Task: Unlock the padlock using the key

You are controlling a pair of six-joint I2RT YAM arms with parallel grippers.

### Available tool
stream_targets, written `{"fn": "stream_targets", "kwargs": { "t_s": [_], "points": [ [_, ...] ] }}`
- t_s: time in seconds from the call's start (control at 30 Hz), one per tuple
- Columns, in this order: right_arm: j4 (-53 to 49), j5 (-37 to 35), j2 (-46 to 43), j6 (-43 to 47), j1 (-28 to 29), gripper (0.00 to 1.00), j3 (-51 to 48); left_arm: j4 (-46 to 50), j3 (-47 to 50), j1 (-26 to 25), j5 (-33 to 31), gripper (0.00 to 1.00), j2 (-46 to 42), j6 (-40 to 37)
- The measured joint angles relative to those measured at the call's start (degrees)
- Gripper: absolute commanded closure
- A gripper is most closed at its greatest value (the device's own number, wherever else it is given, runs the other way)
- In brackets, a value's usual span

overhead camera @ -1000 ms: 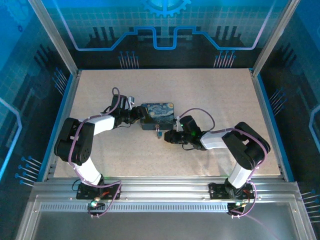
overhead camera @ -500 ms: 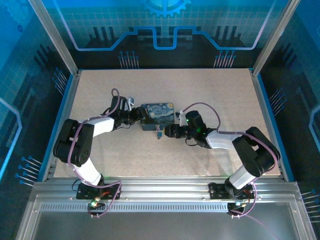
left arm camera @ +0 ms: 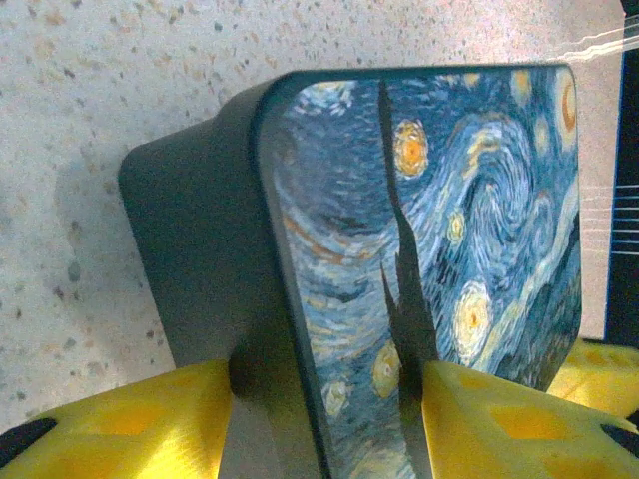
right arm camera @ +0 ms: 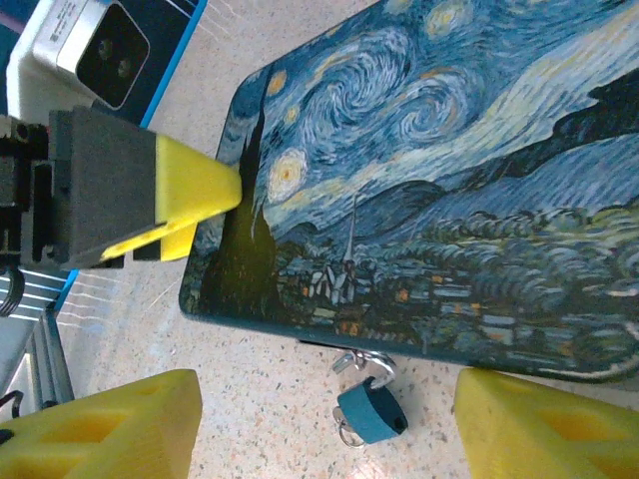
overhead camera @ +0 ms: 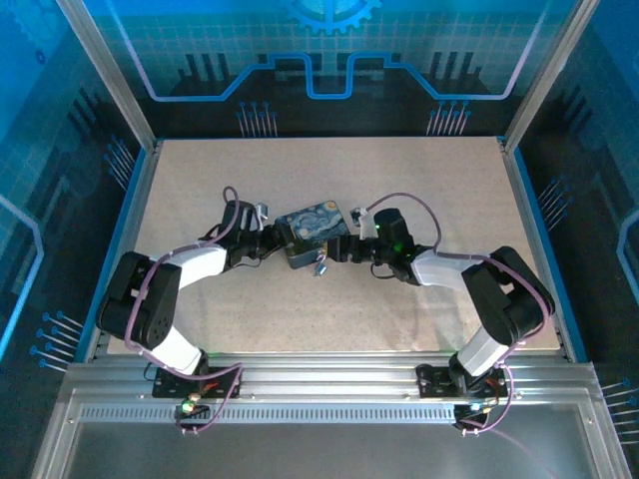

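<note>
1 desk (overhead camera: 449, 200): carrying everything.
1 painted tin (right arm camera: 419, 180): lying flat, with my left gripper (left arm camera: 324, 389) clamping its end, likely steadying it for the lock work.
1 right gripper (right arm camera: 327, 404): fingers standing apart, straddling the lock without touching it.
1 padlock (right arm camera: 369, 414): hanging at the tin's front hasp.
1 key: I am failing to make it out.
</note>
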State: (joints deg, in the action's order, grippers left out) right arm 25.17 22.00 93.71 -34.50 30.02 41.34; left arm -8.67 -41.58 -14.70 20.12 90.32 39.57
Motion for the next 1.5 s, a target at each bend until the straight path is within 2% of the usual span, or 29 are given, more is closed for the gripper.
{"fn": "stream_targets", "kwargs": {
  "t_s": [0.2,0.47,0.73,1.3,1.5],
  "points": [
    [1.95,2.12,0.81,1.60,-1.22,0.25,0.11,0.48,0.63,-1.27,-0.92,0.46,-0.94,1.03],
    [4.92,4.63,-0.48,3.98,-2.05,0.23,-4.20,0.52,0.66,-1.88,-1.46,0.46,-1.09,1.68],
    [10.12,8.31,1.55,4.83,-2.08,0.28,-6.25,0.74,0.66,-2.62,-1.92,0.46,-1.27,2.49],
    [16.06,10.60,11.47,4.72,-1.95,0.33,-5.11,0.63,0.72,-3.43,-2.36,0.46,-1.29,2.99],
    [18.67,11.47,13.94,4.07,-1.84,0.37,-3.96,0.68,0.72,-3.48,-2.47,0.46,-1.31,3.58]
  ]
}}
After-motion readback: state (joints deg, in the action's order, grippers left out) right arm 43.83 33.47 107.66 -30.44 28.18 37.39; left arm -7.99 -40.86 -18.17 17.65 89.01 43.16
